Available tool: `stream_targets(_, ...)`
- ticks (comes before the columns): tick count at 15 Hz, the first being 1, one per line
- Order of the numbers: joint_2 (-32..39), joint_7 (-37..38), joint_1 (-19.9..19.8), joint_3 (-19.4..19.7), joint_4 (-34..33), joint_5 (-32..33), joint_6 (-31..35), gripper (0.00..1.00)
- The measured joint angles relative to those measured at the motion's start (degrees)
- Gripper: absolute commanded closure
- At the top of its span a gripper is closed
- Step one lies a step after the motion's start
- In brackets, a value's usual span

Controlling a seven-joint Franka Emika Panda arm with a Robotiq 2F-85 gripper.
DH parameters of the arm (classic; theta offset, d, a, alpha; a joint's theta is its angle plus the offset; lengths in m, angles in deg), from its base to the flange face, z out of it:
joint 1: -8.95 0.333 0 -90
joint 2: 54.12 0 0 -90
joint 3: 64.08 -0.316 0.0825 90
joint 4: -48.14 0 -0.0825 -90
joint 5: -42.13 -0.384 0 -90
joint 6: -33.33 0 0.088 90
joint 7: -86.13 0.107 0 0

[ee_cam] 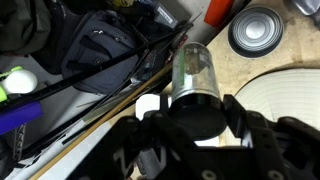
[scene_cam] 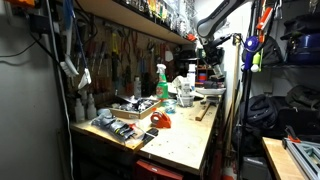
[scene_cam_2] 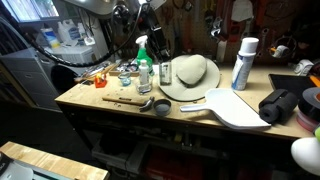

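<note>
In the wrist view my gripper [ee_cam: 195,108] is shut on a clear jar [ee_cam: 192,62] with a black lid, one finger on each side of the lid. The jar hangs above the wooden workbench [ee_cam: 225,62], near its edge. A round metal bowl [ee_cam: 255,28] lies beyond the jar, and a pale cloth hat [ee_cam: 285,100] lies to its right. In both exterior views the arm [scene_cam: 215,20] [scene_cam_2: 135,18] reaches in from high over the bench. The held jar is hard to make out there.
On the bench stand a green spray bottle [scene_cam_2: 143,50], the hat [scene_cam_2: 190,75], the bowl [scene_cam_2: 160,105], a white spray can [scene_cam_2: 243,62] and a white dustpan [scene_cam_2: 235,105]. A black backpack [ee_cam: 100,50] lies on a rack shelf beside the bench. Tools hang on the back wall [scene_cam: 120,50].
</note>
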Motion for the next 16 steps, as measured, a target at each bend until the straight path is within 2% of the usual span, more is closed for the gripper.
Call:
stream_targets(1,0.0,0.0,0.11,-0.01,0.0,0.0,0.01,0.44)
stream_targets(2,-0.03,0.02,0.23,-0.01,-0.01,0.0,0.02,0.69)
stream_targets(7,0.84,-0.82,0.22,0.05,-0.05,-1.53,-0.66,0.69)
stream_targets(11,3.25,-5.43,-0.24,0.26,-0.75,-7.81,-1.22,0.69)
stream_targets(16,6.31,-14.88,-2.49,0.86,-5.72,-17.27,-4.16,0.69)
